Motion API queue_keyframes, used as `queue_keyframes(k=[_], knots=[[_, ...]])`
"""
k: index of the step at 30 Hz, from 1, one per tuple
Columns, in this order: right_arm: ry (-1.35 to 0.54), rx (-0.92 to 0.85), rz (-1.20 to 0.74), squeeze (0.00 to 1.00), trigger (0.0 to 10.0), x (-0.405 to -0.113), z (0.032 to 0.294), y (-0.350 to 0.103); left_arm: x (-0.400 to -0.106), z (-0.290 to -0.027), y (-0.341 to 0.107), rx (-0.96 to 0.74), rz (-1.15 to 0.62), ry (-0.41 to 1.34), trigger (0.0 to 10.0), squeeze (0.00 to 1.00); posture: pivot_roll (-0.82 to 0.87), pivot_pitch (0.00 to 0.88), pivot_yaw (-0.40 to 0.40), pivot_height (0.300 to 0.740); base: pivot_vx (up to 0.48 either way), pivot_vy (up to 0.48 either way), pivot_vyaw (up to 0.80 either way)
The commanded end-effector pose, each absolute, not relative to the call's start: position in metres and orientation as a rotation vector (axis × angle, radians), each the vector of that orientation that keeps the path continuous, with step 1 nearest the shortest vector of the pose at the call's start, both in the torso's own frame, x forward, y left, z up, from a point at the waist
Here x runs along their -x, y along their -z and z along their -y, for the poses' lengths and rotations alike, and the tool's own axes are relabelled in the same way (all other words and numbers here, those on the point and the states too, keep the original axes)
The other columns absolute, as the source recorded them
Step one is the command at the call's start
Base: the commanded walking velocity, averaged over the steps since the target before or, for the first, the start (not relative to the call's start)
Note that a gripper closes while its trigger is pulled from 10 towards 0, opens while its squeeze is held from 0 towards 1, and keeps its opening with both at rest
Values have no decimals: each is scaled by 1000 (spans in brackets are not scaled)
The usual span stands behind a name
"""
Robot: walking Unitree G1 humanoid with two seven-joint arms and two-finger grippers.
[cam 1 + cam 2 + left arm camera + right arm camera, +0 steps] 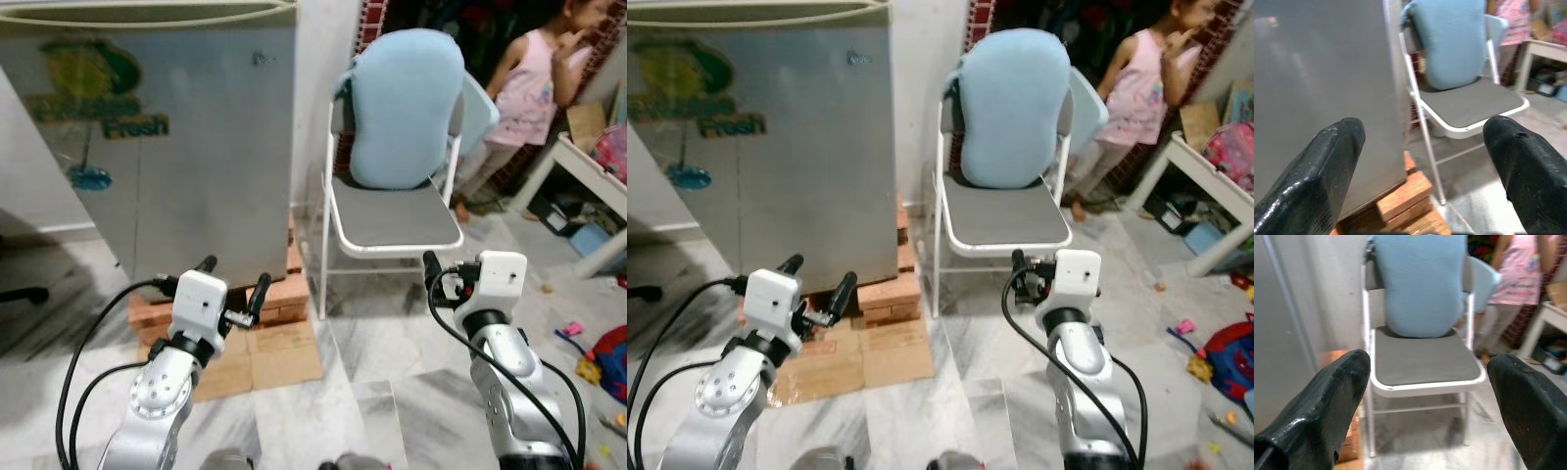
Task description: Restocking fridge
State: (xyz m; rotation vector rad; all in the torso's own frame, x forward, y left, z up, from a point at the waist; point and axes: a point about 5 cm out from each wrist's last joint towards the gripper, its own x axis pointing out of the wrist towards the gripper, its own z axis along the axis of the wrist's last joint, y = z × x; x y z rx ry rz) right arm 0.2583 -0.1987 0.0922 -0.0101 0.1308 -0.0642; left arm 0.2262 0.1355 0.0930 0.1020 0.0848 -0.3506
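Note:
The grey fridge (196, 147) stands shut in front of me to the left, raised on red bricks (284, 294). Low before its bottom corner, my left gripper (233, 276) is open and holds nothing. My right gripper (1428, 363) is also open and empty, a little short of the folding chair's seat (392, 217). No item for the fridge is in either gripper.
A white folding chair with a light blue cushion (407, 108) stands right of the fridge. A person in a pink top (534, 88) stands behind it. A white table (588, 171) and toys (602, 357) lie at the right. Flat cardboard (279, 352) covers the floor by the bricks.

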Motion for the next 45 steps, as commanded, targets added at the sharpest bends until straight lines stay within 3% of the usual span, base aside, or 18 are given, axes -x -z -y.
queue_keyframes(k=[1,18,31,37,45], knots=[[63,24,-125,0,10000,-256,198,-95,-229,-131,-100,-86,-76,380,10000,0,14,0,-25,740,0,469,-800],[98,17,-147,0,10000,-256,201,-92,-218,-120,-94,-59,-160,470,10000,0,13,0,-32,740,0,459,-800],[151,-6,-148,0,10000,-255,205,-91,-222,-123,-97,-61,-131,457,10000,0,17,0,-31,740,0,0,-800],[154,11,-161,0,10000,-266,204,-88,-236,-119,-97,-149,-126,455,10000,0,55,0,-49,740,0,0,-800],[162,7,-168,0,10000,-258,202,-87,-230,-122,-96,-77,-153,405,10000,0,26,0,-13,740,0,0,-800]])
